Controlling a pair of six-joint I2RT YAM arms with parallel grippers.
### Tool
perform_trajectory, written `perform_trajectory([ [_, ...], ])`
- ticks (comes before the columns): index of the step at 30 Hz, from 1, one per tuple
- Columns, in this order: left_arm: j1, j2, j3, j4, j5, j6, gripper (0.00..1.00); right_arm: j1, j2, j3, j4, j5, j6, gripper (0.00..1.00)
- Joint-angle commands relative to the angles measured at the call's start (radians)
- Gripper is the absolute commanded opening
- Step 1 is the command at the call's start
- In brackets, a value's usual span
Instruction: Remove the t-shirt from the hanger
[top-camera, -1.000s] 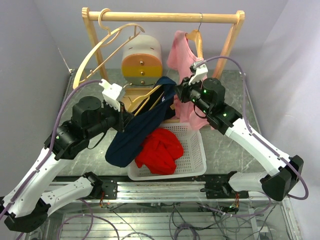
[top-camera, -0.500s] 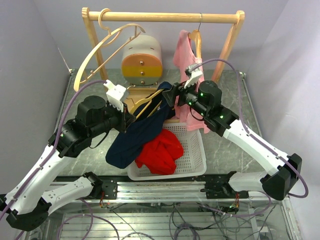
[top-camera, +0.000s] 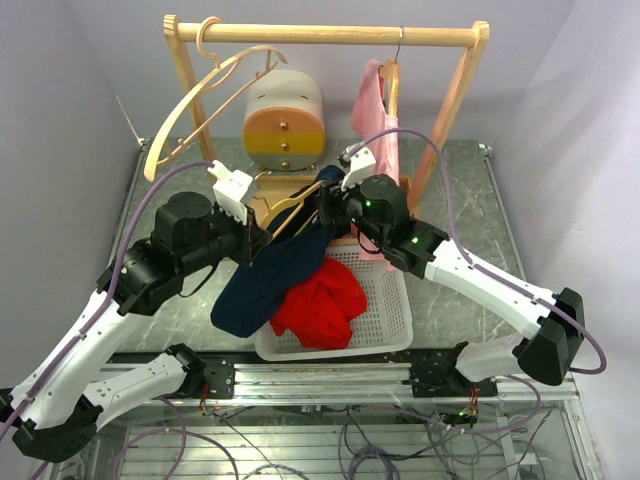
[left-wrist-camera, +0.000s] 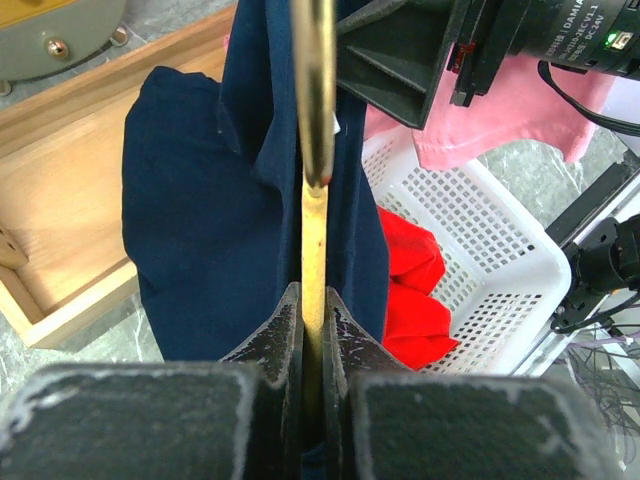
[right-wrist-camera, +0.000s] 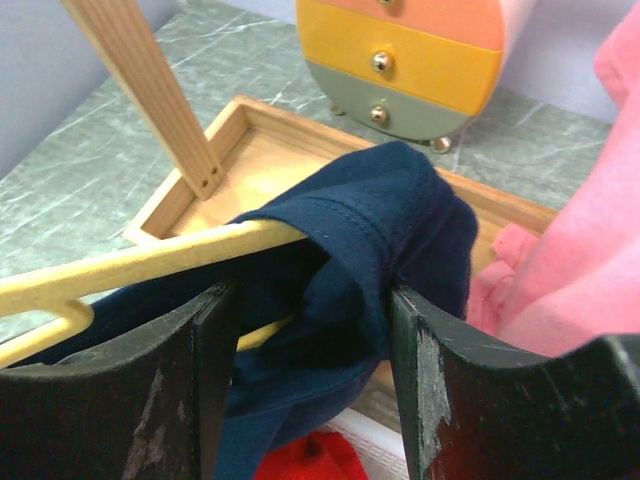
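Observation:
A navy t-shirt (top-camera: 272, 272) hangs on a wooden hanger (top-camera: 286, 201) held above the white basket (top-camera: 385, 330). My left gripper (top-camera: 255, 238) is shut on the hanger's bar (left-wrist-camera: 314, 250), with navy cloth (left-wrist-camera: 200, 210) on both sides. My right gripper (top-camera: 327, 203) is open, its jaws straddling the shirt's shoulder (right-wrist-camera: 380, 225) at the hanger's end (right-wrist-camera: 150, 262). The cloth lies between the fingers (right-wrist-camera: 430, 370), which are not closed on it.
A red garment (top-camera: 320, 300) lies in the basket. A pink shirt (top-camera: 378, 110) hangs on the wooden rack (top-camera: 330, 34), which also carries an empty hanger (top-camera: 200, 95). A small round drawer unit (top-camera: 283, 120) stands behind a wooden tray (right-wrist-camera: 270, 150).
My right gripper has moved left, away from the pink shirt, and now has the navy shirt's shoulder between its open jaws. The left gripper has held the hanger almost still.

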Motion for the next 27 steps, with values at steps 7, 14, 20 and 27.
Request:
perform_trajectory([
  [7, -0.003, -0.019, -0.001, 0.038, 0.036, -0.012, 0.07, 0.008, 0.002, 0.029, 0.021, 0.219, -0.042, 0.53],
  [14, -0.003, -0.019, -0.009, 0.040, 0.041, -0.015, 0.07, 0.007, 0.030, 0.052, 0.051, 0.238, -0.054, 0.10],
  [20, -0.003, -0.013, -0.014, 0.009, 0.017, -0.006, 0.07, 0.007, -0.006, 0.066, 0.038, 0.268, -0.075, 0.00],
  [27, -0.003, -0.006, -0.039, -0.030, 0.112, 0.017, 0.07, -0.031, -0.039, 0.127, 0.041, 0.372, -0.149, 0.00],
])
